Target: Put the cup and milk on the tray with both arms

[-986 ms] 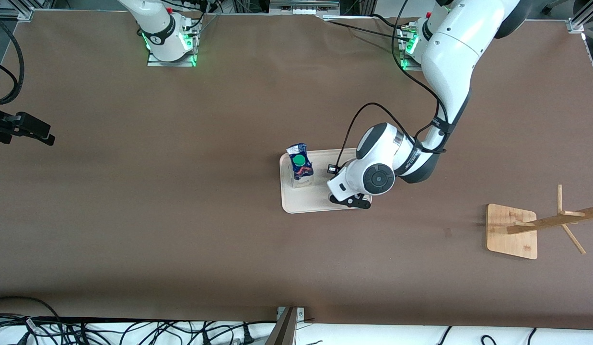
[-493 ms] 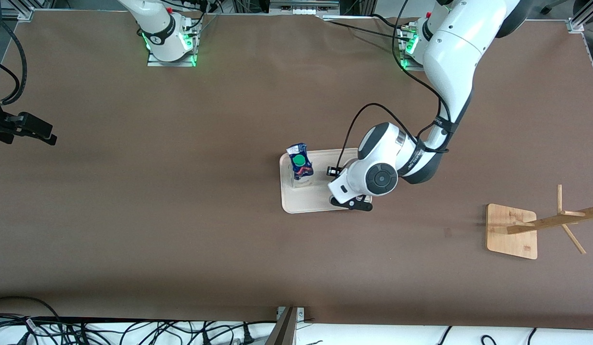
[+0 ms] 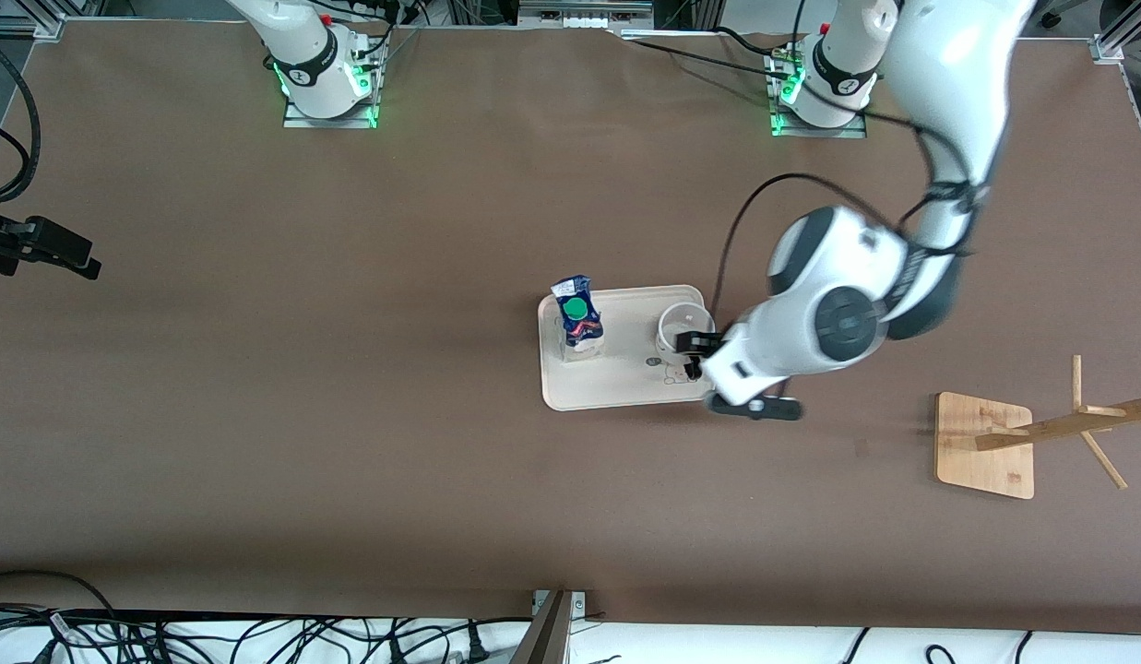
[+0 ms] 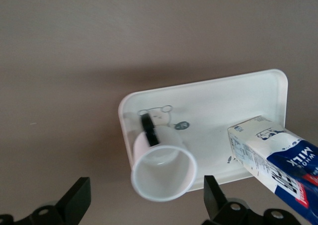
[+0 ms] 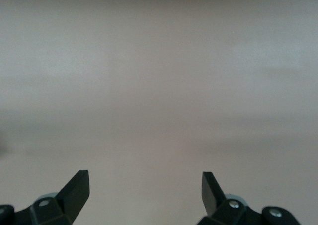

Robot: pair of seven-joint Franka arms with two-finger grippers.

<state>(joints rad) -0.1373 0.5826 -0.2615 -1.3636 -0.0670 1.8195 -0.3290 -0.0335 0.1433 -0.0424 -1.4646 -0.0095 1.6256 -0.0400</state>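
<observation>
The cream tray point(image 3: 625, 380) lies mid-table. The milk point(image 3: 579, 323) stands upright on its end toward the right arm. The cup point(image 3: 685, 330) stands upright on the tray's end toward the left arm. My left gripper point(image 3: 753, 406) is open and empty, up over the table just off the tray's corner beside the cup. In the left wrist view the left gripper point(image 4: 145, 197) is spread wide, with the cup point(image 4: 161, 168), its black handle, the tray point(image 4: 223, 101) and the milk point(image 4: 278, 160) below. My right gripper point(image 3: 72, 254) waits open at the right arm's end; the right wrist view point(image 5: 144, 185) shows only bare table.
A wooden rack with a flat base point(image 3: 985, 444) and slanted pegs stands toward the left arm's end, nearer the front camera than the tray. Cables lie along the table's front edge point(image 3: 256, 636).
The left arm has pulled off the tray toward its own end of the table, uncovering the cup that now stands free on the tray. The right arm has barely moved.
</observation>
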